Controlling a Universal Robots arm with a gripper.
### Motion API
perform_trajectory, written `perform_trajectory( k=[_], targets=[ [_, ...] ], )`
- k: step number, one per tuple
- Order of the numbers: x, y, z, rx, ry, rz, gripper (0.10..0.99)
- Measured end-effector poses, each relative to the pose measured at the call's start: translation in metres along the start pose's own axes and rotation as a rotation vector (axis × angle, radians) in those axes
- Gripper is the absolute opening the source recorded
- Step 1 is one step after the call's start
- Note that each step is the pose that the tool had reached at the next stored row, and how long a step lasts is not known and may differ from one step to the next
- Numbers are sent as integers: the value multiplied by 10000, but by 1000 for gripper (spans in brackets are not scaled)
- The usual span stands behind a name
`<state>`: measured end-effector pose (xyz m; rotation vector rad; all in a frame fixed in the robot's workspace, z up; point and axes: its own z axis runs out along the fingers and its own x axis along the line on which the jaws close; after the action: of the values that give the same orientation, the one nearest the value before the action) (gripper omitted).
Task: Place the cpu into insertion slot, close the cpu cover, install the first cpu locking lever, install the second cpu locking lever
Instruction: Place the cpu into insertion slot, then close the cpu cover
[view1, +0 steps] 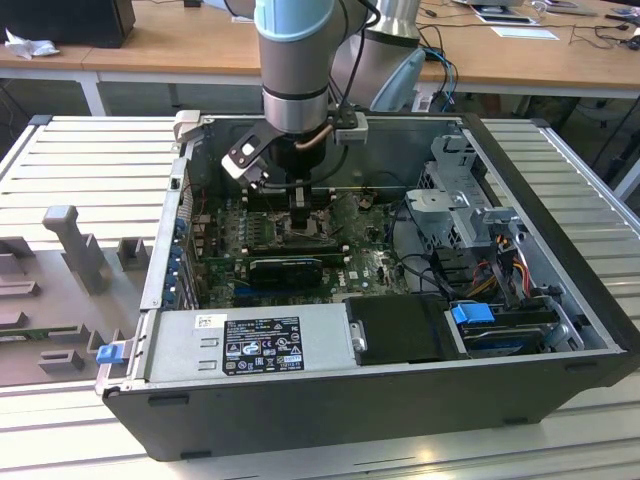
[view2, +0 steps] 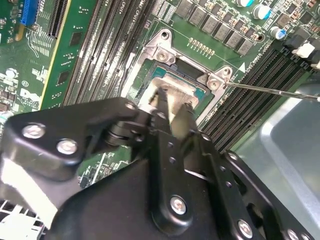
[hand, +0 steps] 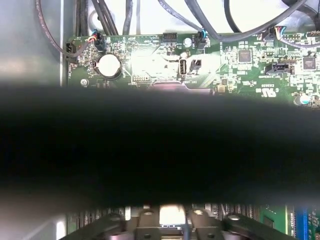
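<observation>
Mid-frame, second wrist view: black gripper (view2: 175, 101) clamps pale square cpu (view2: 176, 90) at dark-framed insertion slot (view2: 191, 65); placement step, seemingly needing level seating.

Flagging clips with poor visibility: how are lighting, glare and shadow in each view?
Exterior view: even room light, computer case interior dim under the arm. Second wrist view: insertion slot well lit, the black gripper blocking much of the board. First wrist view: a broad black band crosses the picture; glare whitens part of the motherboard.
</observation>
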<state>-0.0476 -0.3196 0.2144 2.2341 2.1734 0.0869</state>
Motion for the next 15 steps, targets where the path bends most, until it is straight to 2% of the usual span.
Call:
perform_trajectory(
  k=[3, 15],
  targets=[
    [0, 3, -18, 9, -1, 5, 106],
    [3, 8, -110, 10, 1, 8, 106]
  ],
)
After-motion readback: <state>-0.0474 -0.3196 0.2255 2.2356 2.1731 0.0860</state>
